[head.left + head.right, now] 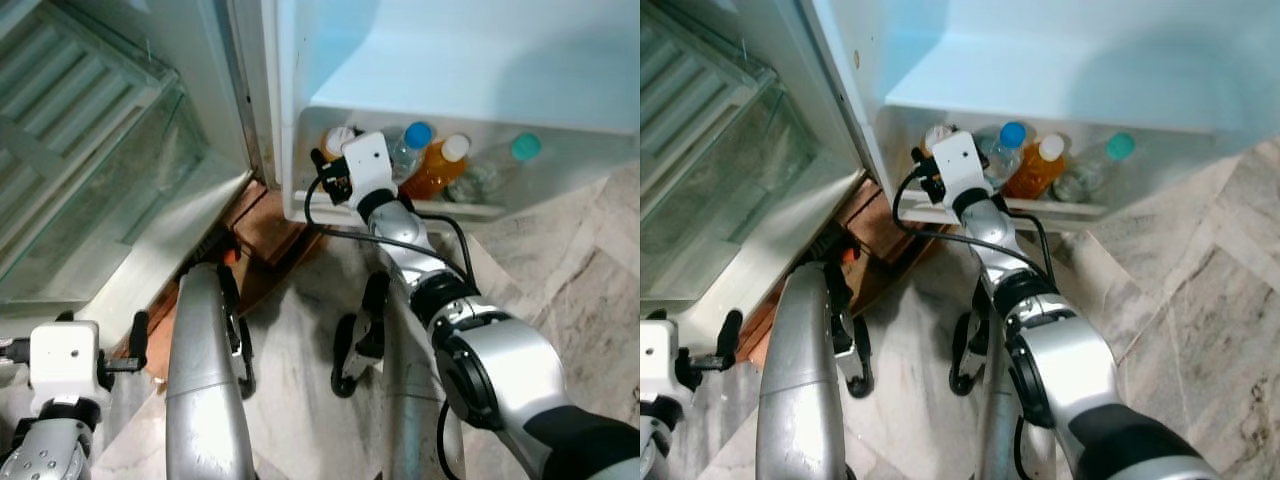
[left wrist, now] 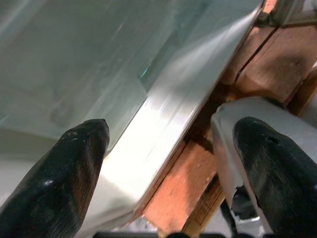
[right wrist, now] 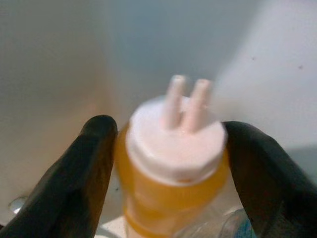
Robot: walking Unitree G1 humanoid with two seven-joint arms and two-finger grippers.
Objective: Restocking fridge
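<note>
fridge (image 1: 150, 150): open, glass shelves upper left of head frames; door swung out, upper right.
door shelf (image 1: 400, 205): white bin, upper centre of left eye frame; row of bottles standing upright inside.
right arm: stretched up-frame from lower right to the door shelf, nearer arm by far.
left arm: low, bottom left corner, well apart from the door shelf.
orange bottle (image 1: 436, 168): white cap, mid-row, just beside blue-cap bottle (image 1: 410, 145); teal-cap bottle (image 1: 495, 168) further right.
right claw (image 3: 168, 148): fingers either side of yellow bottle (image 3: 171, 168), touching or nearly, looks like holding it; bottle dead ahead between fingers, long axis upright, white twin-spout cap toward camera.
left claw (image 2: 171, 163): wide, holding nothing, aimed at fridge base edge and brick-coloured floor.
key relation: yellow bottle at left end of row, near bin's left wall; release likely wants fingers spread sideways, little room there.
view difference: wrist shows grip and spout cap; head views hide claw behind white wrist block (image 1: 365, 165), show row and spacing instead.
</note>
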